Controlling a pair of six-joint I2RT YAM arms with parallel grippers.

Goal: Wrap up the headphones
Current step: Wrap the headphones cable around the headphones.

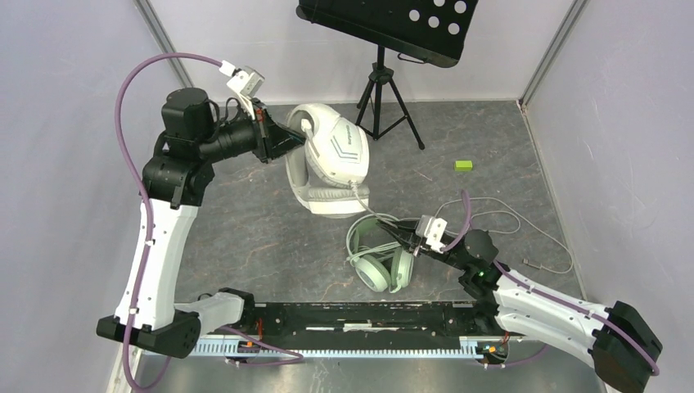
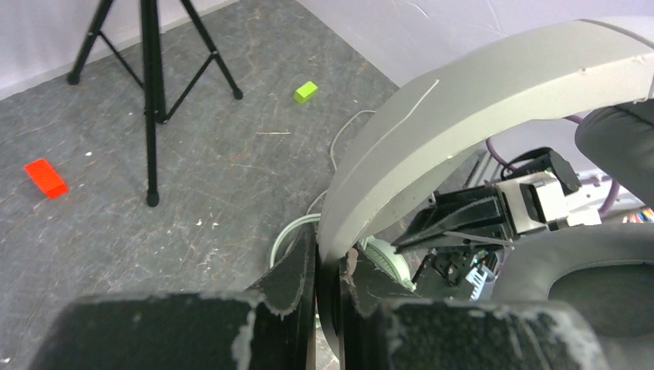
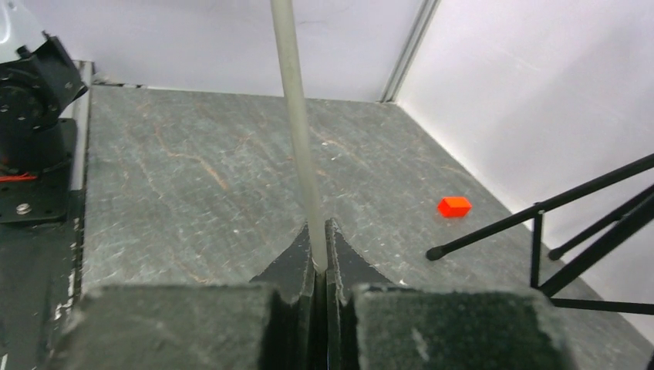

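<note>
headsets (image 1: 335, 147) 2 | arms (image 1: 155, 246) 2 | blocks (image 2: 306, 92) 2 | tripod stand (image 1: 380, 90) 1

Grey floor (image 1: 245, 237): mint headset (image 1: 374, 271), green block (image 1: 463, 165), tripod (image 1: 380, 75).

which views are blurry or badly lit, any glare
Top view: even soft light, faint shadows, sharp, no glare. Left wrist: foreground blurs near the left gripper clamping the headband; table crisp. Right wrist: likewise soft near the right gripper pinching the cable; table sharp.
</note>
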